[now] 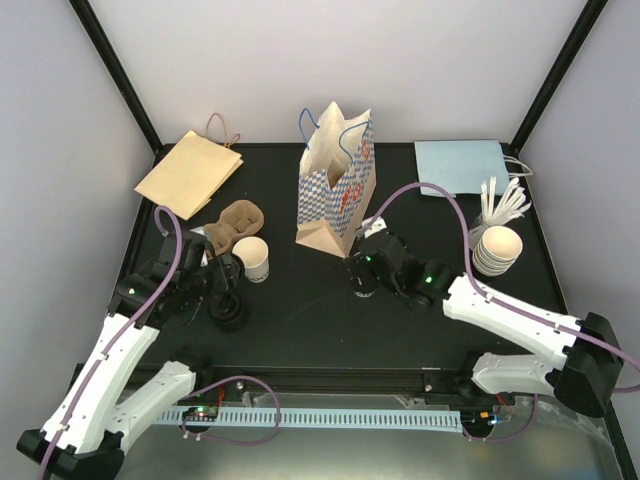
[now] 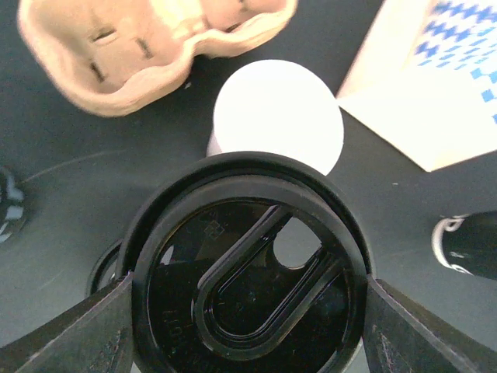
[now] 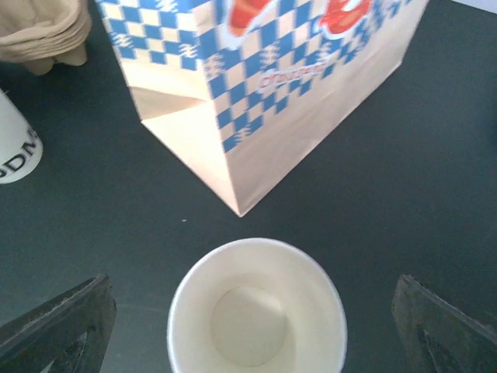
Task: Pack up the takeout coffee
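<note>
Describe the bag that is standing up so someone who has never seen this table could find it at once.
Look to the middle of the black table, toward its far edge. The paper bag stands there upright, mouth open. It alone carries blue-and-white checks and red lettering; the brown bag and the light blue bag lie flat and plain at the back corners.

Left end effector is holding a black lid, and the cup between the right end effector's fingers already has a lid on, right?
No. The left end effector holds the black lid, but the cup between the fingers of the right end effector has no lid; the right wrist view shows it open and empty.
</note>
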Robot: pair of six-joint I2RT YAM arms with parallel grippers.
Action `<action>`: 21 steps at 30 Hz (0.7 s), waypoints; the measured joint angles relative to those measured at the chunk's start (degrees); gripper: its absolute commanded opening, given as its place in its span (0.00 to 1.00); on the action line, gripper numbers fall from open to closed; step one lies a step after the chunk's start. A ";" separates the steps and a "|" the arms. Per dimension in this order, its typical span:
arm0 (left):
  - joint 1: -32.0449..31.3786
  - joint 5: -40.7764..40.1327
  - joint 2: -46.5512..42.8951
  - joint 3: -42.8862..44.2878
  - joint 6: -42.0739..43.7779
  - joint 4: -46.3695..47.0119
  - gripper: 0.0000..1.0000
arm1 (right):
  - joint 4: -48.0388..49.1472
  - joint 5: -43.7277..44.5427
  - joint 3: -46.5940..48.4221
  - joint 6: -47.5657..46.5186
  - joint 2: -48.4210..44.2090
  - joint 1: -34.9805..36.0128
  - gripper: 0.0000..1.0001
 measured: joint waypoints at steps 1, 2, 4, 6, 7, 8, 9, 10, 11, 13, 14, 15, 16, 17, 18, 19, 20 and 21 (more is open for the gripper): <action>0.00 0.72 0.00 0.46 1.11 0.50 0.63 | -0.17 -0.79 0.17 0.13 -0.11 -1.27 1.00; 0.00 1.44 0.02 0.76 1.97 0.98 0.63 | -0.22 -1.60 0.26 0.22 -0.31 -2.45 1.00; -0.20 4.00 0.02 1.31 3.87 2.47 0.63 | -0.48 -3.80 0.26 0.37 -1.20 -4.72 1.00; -0.66 7.19 0.15 1.38 5.14 4.59 0.62 | -0.57 -5.86 0.26 0.42 -2.49 -6.51 1.00; -1.27 8.87 0.37 1.38 5.62 5.95 0.62 | -0.59 -7.39 0.26 0.46 -3.37 -7.63 1.00; -2.19 10.25 0.68 1.40 5.90 7.17 0.62 | -0.59 -8.46 0.26 0.50 -4.07 -8.44 1.00; -3.78 11.67 1.38 1.44 6.19 8.96 0.62 | -0.59 -9.90 0.26 0.55 -4.85 -9.42 1.00; -5.38 12.72 2.19 1.55 6.34 10.40 0.62 | -0.59 -11.02 0.26 0.57 -5.38 -10.16 1.00; -7.17 13.35 3.10 1.75 6.47 11.65 0.62 | -0.59 -12.44 0.26 0.57 -5.84 -11.02 1.00; -11.19 13.64 5.03 2.34 6.62 14.62 0.61 | -0.57 -15.67 0.15 0.63 -6.69 -13.05 1.00; -13.90 13.53 6.23 2.40 6.69 17.05 0.60 | -0.57 -17.22 -0.11 0.79 -7.21 -14.19 1.00; -16.57 13.46 7.37 2.38 6.84 19.23 0.60 | -0.59 -18.99 -0.46 0.87 -7.82 -15.43 1.00; -18.49 13.40 8.15 2.38 7.04 20.76 0.60 | -0.59 -20.22 -0.85 1.01 -8.37 -16.46 1.00; -20.70 13.03 9.11 2.38 7.28 22.73 0.60 | -0.61 -22.01 -1.46 1.11 -9.20 -17.86 1.00; -22.88 12.37 10.27 2.40 7.72 24.81 0.60 | -0.63 -23.50 -2.05 1.25 -9.97 -19.08 1.00; -24.44 11.91 11.30 2.45 8.20 26.32 0.60 | -0.61 -24.94 -2.67 1.44 -10.69 -20.26 1.00; -26.45 11.04 12.92 2.64 9.01 28.15 0.60 | -0.66 -26.58 -3.37 1.57 -11.47 -21.55 1.00; -27.78 10.60 14.32 2.82 9.73 29.53 0.60 | -0.66 -27.98 -4.02 1.66 -12.15 -22.69 1.00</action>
